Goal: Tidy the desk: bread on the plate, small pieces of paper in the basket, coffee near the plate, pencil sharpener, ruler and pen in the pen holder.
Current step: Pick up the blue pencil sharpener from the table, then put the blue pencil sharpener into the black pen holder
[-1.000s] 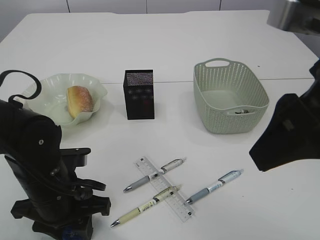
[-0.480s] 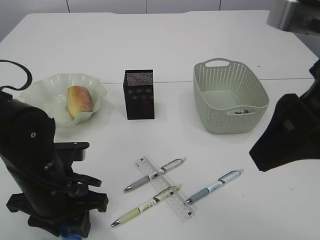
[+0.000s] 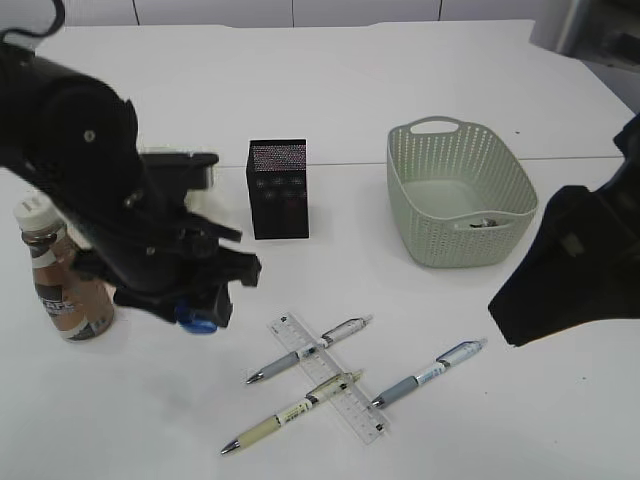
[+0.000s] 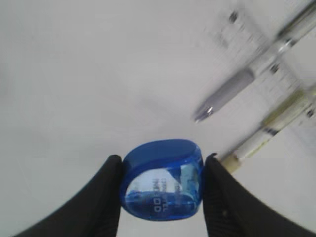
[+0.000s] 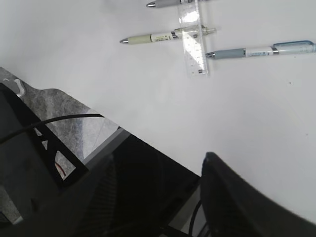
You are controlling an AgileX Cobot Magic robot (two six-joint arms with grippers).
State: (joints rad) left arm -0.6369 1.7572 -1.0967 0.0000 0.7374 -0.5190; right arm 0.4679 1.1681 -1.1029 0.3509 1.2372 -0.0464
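Blue pencil sharpener (image 4: 162, 181) pinched in left gripper (image 3: 200, 318), lifted off desk (image 3: 400, 80) — carry over pen holder (image 3: 278, 188), centre, release low. Right gripper (image 5: 158, 173) parked, jaws apart, empty.

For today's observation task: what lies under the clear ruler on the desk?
Two pens pass under the ruler: a grey pen and a yellowish pen, visible through the plastic. A third, blue-grey pen lies beside it, not under.
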